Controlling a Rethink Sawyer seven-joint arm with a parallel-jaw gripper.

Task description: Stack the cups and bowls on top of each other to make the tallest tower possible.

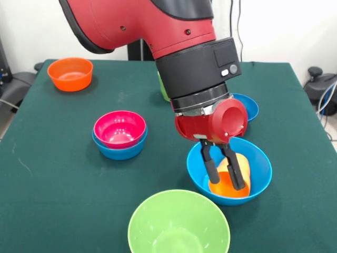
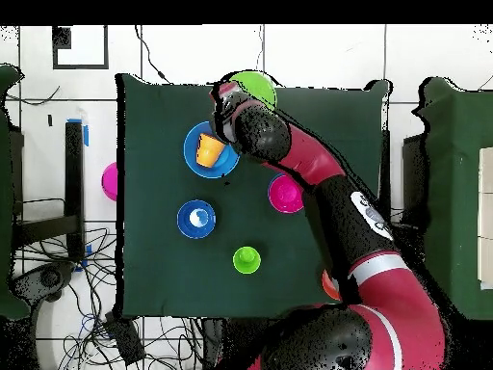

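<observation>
The orange-yellow cup (image 1: 230, 185) lies tilted inside the large blue bowl (image 1: 260, 168) at the front right. My gripper (image 1: 226, 183) hovers above that bowl, open, with its black fingers (image 1: 210, 167) clear of the cup. The overhead view shows the same cup (image 2: 207, 150), bowl (image 2: 195, 162) and gripper (image 2: 221, 135). A pink-red bowl (image 1: 119, 127) sits nested in a small blue bowl (image 1: 120, 151). The large lime green bowl (image 1: 179, 226) stands at the front edge. The light green cup (image 2: 246, 259) stands alone.
A small orange bowl (image 1: 70, 73) stands at the back left. Another small blue bowl (image 1: 249, 107) is just behind the gripper. A pink bowl (image 2: 110, 181) shows at the table's left edge in the overhead view. My arm (image 2: 327, 193) crosses the table.
</observation>
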